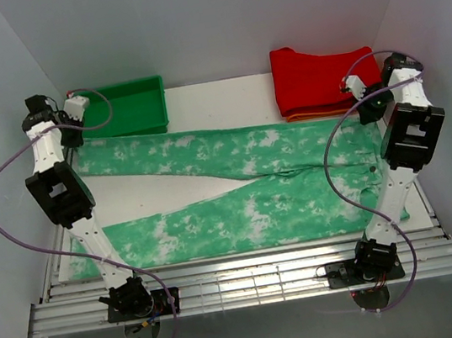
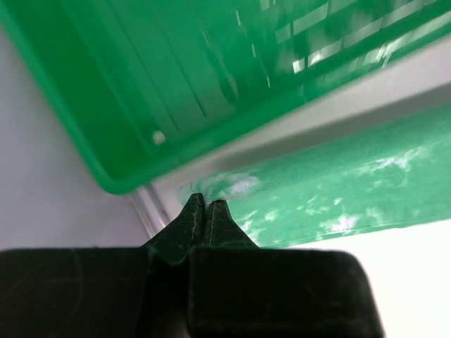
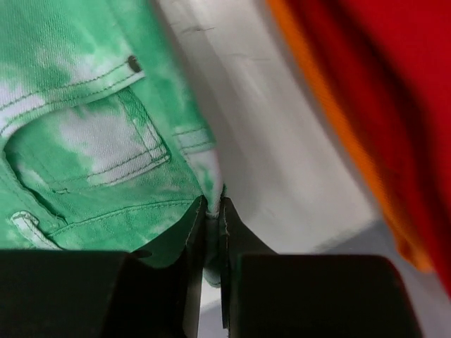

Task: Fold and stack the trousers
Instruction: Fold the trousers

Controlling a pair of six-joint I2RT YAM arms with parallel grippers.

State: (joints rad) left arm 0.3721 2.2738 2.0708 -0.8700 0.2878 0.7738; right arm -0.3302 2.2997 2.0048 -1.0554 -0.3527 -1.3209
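The mint green tie-dye trousers (image 1: 231, 147) lie spread flat on the white table, waist at the right and two legs running left. My left gripper (image 1: 73, 139) is at the far left end of the upper leg, beside the green bin. In the left wrist view it (image 2: 206, 204) is shut, tips pinched on the hem corner of the trousers (image 2: 338, 190). My right gripper (image 1: 368, 109) is at the upper corner of the waist. In the right wrist view it (image 3: 211, 204) is shut on the waistband edge of the trousers (image 3: 91, 141), with cloth between the fingers.
An empty green bin (image 1: 127, 107) stands at the back left, its rim (image 2: 120, 179) close to the left fingers. A folded red garment (image 1: 315, 79) on an orange one (image 1: 320, 112) lies at the back right, close to my right gripper (image 3: 394, 84). Metal rails (image 1: 243, 281) line the near edge.
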